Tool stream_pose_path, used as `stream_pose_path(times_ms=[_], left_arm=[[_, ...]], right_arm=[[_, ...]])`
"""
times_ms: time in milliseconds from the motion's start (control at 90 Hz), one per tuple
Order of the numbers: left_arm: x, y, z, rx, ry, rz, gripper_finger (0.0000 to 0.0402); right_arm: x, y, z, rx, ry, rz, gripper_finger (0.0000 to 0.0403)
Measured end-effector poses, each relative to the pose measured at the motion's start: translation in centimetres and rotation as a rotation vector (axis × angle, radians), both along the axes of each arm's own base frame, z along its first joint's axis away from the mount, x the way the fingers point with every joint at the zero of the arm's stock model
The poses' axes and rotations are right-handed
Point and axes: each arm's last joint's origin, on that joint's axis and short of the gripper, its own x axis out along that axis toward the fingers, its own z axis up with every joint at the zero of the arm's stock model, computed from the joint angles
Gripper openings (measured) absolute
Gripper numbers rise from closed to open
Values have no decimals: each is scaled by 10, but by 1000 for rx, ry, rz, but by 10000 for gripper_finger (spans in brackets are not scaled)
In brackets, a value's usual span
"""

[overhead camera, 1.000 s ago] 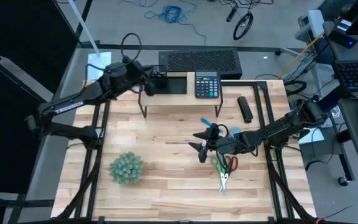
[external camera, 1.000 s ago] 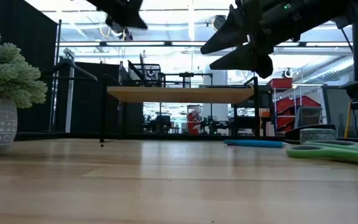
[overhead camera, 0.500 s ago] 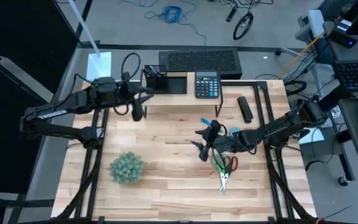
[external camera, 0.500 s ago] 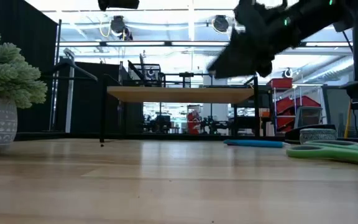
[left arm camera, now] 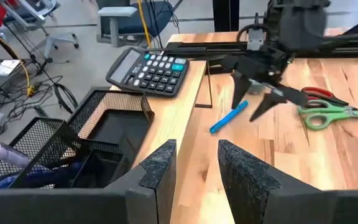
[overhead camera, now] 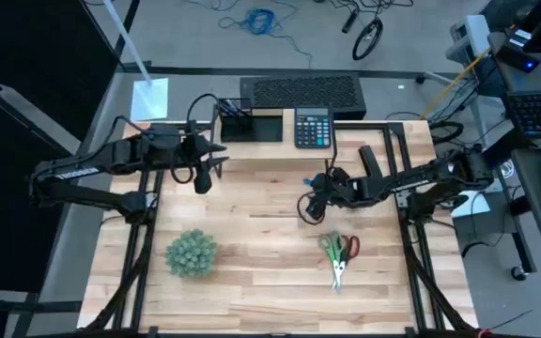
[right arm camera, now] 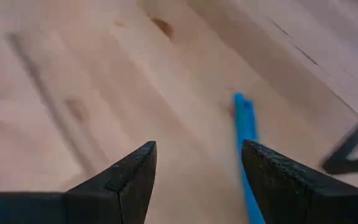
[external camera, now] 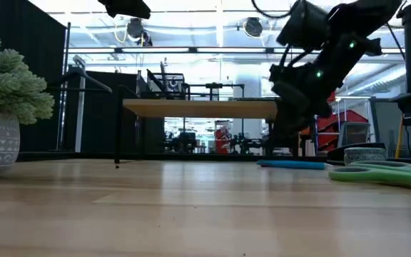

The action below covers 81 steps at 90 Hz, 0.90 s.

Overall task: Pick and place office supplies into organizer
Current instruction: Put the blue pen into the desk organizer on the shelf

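The right gripper [overhead camera: 305, 208] hangs over the tabletop [overhead camera: 252, 244] with its fingers spread wide and empty. The blue pen [right arm camera: 246, 149] lies just beside them. It should center over the pen, drop low, then squeeze. The left gripper [left arm camera: 194, 168] waits near the organizer [overhead camera: 248, 120], fingers apart.

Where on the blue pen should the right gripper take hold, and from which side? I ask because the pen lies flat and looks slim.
Mid-barrel, from straight above. The blue pen lies flat on the bare table, free of the scissors, so fingers can straddle its slim barrel across the width. The right gripper is open, pointing down beside it.
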Motion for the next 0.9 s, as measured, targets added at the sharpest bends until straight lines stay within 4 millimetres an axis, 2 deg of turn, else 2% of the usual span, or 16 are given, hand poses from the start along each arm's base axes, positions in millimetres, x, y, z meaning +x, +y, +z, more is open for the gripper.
stream_pose_path(times_ms=[133, 400, 544, 656, 900], left_arm=[[0, 0, 0, 0, 0, 0, 107], [0, 0, 0, 0, 0, 0, 107], [0, 0, 0, 0, 0, 0, 107], [0, 0, 0, 0, 0, 0, 107], [0, 0, 0, -1, 0, 0, 107]], right_arm=[[0, -9, -4, 4, 23, -22, 219], [4, -15, -35, 41, 153, -20, 219], [6, -18, -43, 64, 164, -34, 212], [8, -21, -47, 117, 162, -17, 182], [9, -21, -48, 147, 159, 4, 81]])
